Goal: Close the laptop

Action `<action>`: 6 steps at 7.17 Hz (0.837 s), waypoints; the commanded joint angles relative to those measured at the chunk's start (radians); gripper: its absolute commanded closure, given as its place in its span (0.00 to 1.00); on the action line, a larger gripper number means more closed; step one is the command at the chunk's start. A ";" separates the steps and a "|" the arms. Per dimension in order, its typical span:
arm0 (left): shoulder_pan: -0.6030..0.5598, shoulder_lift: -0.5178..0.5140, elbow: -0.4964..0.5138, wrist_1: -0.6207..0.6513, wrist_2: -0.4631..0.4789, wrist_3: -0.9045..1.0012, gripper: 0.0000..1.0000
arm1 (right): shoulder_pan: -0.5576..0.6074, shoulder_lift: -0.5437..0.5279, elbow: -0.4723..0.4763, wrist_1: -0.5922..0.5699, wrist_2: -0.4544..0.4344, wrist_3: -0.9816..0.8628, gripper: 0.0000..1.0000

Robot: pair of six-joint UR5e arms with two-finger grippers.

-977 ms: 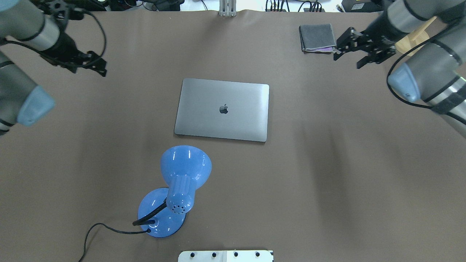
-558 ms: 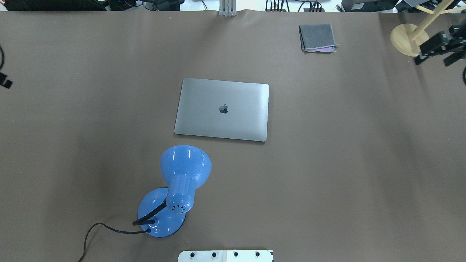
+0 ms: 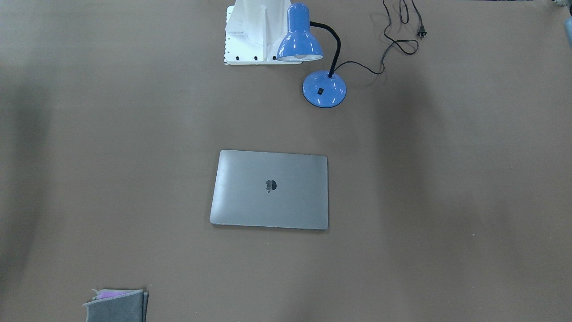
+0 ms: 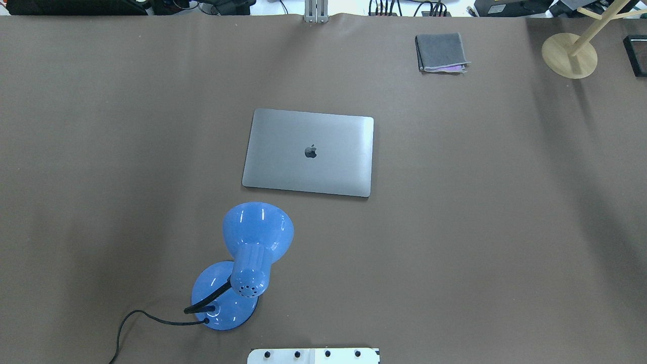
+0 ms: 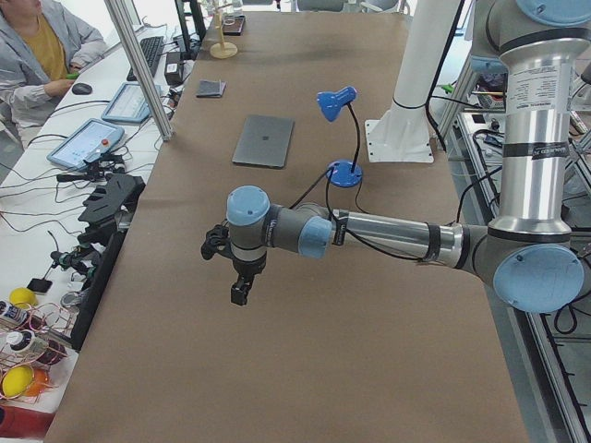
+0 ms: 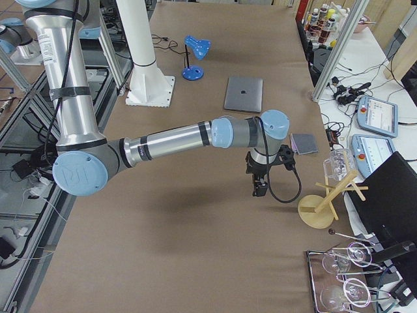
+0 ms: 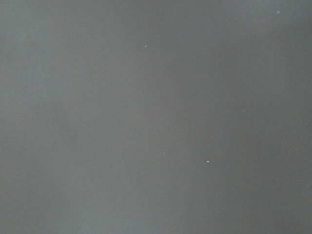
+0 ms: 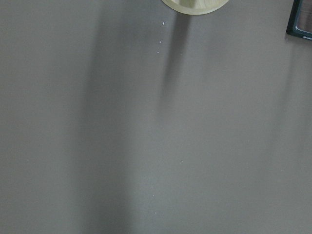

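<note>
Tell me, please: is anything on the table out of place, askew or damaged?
Nothing serious. The laptop lies closed and flat on the table, turned only slightly. The blue lamp stands upright; its plug lies loose, unconnected.

A brown-covered table (image 4: 455, 227) stands beside a cluttered white workbench (image 5: 42, 129) with aluminium posts (image 5: 138, 65)

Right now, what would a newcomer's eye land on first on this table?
The slim silver-grey metal laptop, lid shut with its dark apple logo up, lies flat mid-table. Nearer the robot's base stands a glossy blue gooseneck desk lamp, its shade tilted toward the laptop. A folded grey cloth sits at the far edge.
</note>
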 commanded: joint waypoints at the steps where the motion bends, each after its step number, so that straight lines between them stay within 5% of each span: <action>1: -0.042 -0.030 0.001 0.111 -0.034 0.057 0.02 | 0.012 -0.006 -0.016 0.002 0.012 -0.035 0.00; 6: -0.059 -0.015 -0.009 0.111 -0.083 0.062 0.02 | 0.012 -0.015 -0.028 0.003 0.026 -0.032 0.00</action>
